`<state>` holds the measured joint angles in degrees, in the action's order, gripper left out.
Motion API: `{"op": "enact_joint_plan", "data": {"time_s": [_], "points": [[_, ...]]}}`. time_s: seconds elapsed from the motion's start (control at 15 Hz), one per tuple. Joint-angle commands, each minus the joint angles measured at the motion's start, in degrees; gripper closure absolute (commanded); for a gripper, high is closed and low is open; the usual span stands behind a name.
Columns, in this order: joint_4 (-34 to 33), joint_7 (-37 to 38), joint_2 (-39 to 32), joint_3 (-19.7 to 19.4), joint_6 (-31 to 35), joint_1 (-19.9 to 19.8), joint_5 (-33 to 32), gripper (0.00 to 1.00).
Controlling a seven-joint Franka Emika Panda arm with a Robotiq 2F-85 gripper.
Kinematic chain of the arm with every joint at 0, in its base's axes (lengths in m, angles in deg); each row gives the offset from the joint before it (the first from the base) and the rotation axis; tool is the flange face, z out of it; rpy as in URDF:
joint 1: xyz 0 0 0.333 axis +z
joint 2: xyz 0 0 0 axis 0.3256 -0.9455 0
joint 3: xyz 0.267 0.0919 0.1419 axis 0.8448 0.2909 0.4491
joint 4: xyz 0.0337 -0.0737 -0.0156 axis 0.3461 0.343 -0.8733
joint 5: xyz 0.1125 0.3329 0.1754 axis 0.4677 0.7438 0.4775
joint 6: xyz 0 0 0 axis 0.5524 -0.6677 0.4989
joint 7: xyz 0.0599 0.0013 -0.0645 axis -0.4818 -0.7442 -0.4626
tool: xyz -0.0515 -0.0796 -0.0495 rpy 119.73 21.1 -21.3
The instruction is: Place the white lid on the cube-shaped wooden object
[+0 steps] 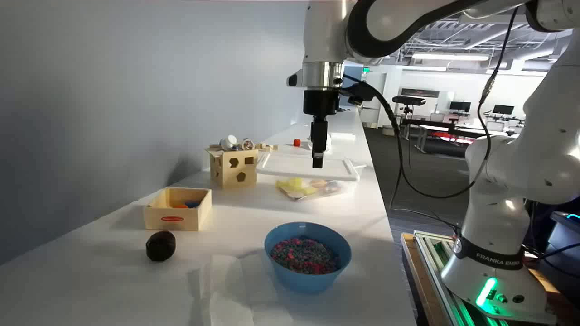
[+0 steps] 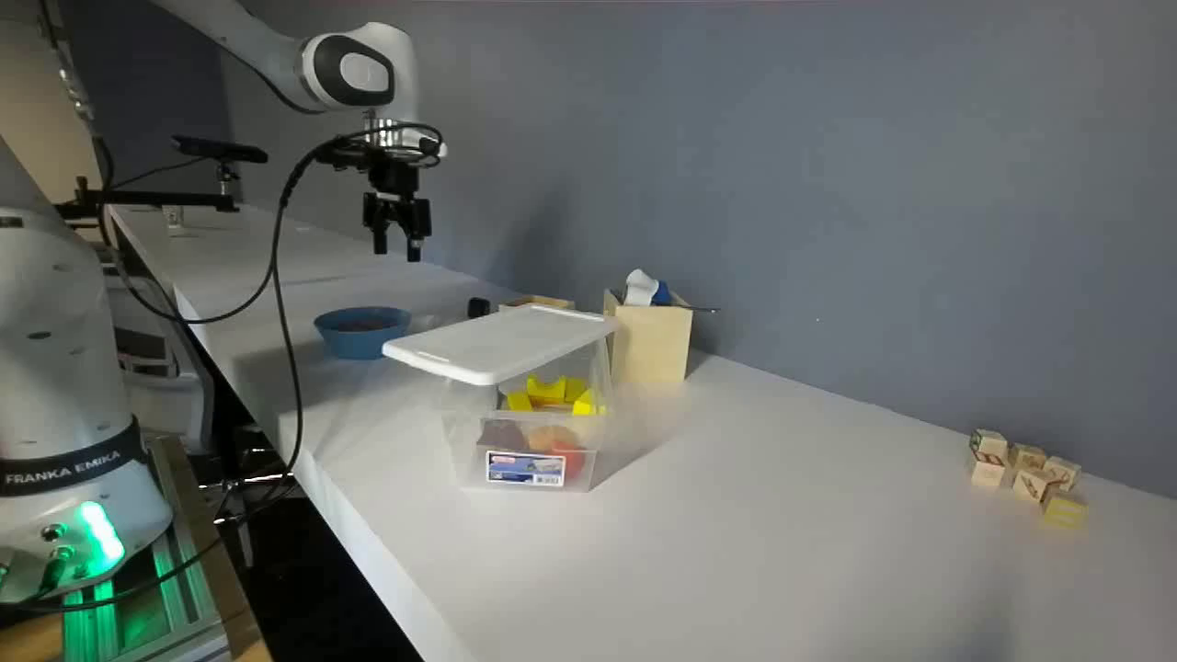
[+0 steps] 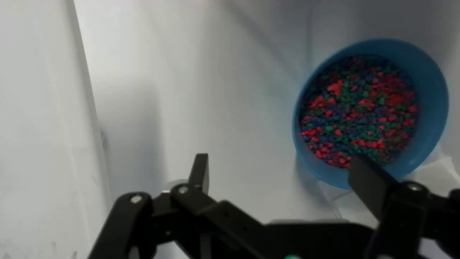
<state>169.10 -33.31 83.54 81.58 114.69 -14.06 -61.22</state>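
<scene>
The wooden cube (image 1: 226,175) with dark cut-out holes stands near the wall and also shows in an exterior view (image 2: 648,348). A white cup-like piece (image 1: 228,142) and other small items poke out at its top. The only white lid (image 2: 510,340) I make out is flat and lies across a clear box beside the cube. It looks wider than a cube face; it also shows in an exterior view (image 1: 308,166). No off-white piece matching a cube face shows. My gripper (image 2: 397,253) is open and empty, high above the counter, away from cube and lid; the wrist view (image 3: 278,162) shows its fingers wide apart.
The clear box (image 2: 464,450) holds yellow and other pieces. A blue bowl (image 3: 429,108) of coloured pebbles stands below and to one side of the gripper. A low wooden box (image 1: 156,219), a black round object (image 1: 160,246), pale sheets (image 1: 231,290) and letter blocks (image 2: 1030,483) lie on the counter.
</scene>
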Motion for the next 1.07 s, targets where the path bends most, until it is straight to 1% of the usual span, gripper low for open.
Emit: {"op": "enact_joint_plan", "data": {"time_s": [0.0, 0.33, 0.4, 0.47, 0.8, 1.0], "points": [[-0.1, -0.01, -0.02, 0.1, -0.12, -0.09, 0.03, 0.0], [-0.1, -0.01, -0.02, 0.1, -0.12, -0.09, 0.03, 0.0], [0.28, 5.64, -0.58, 2.14, 0.54, -1.79, -5.61, 0.0], [0.53, 8.18, -0.98, 2.94, 0.73, -2.46, -8.59, 0.0], [2.67, 21.08, -5.01, 6.32, 2.66, -4.65, -24.79, 0.0], [3.62, 29.86, -8.26, 7.29, 2.53, -5.54, -35.86, 0.0]]}}
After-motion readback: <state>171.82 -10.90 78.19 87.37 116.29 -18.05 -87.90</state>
